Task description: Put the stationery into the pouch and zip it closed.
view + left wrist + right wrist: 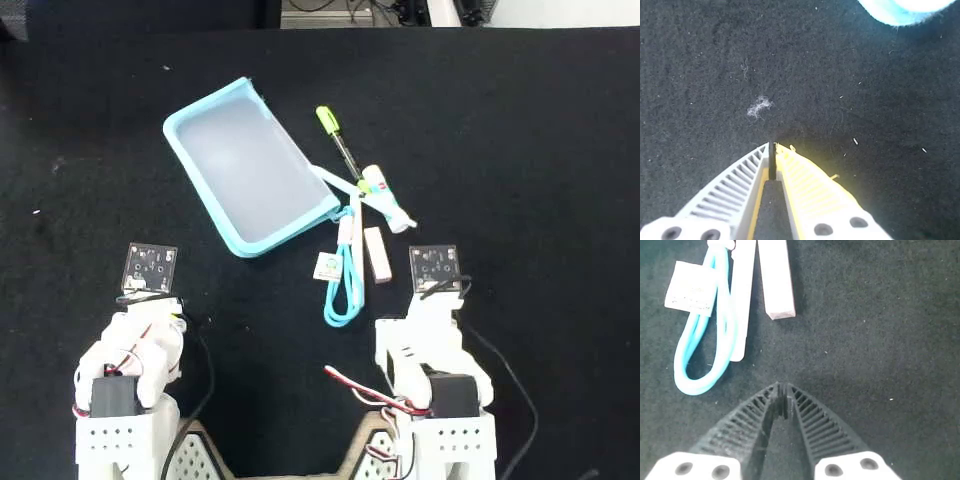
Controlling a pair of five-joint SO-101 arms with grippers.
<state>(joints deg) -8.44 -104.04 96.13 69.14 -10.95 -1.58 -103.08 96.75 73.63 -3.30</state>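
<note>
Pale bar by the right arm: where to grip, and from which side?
Take the pale bar mid-length, across its short width, with the right hand coming straight down. It lies flat, with its long sides running away from the arm. One side has bare table; the white stick lies close on the other, so open narrowly.

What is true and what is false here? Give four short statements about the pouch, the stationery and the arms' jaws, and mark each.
1. The pouch lies flat on the black table. True.
2. The green-capped pen is inside the pouch. False: it lies on the table beside the pouch.
3. The right jaws are shut and hold nothing. True.
4. The left jaws grip the blue loop strap. False: they are shut on nothing, and the strap lies on the table near the right jaws.
</note>
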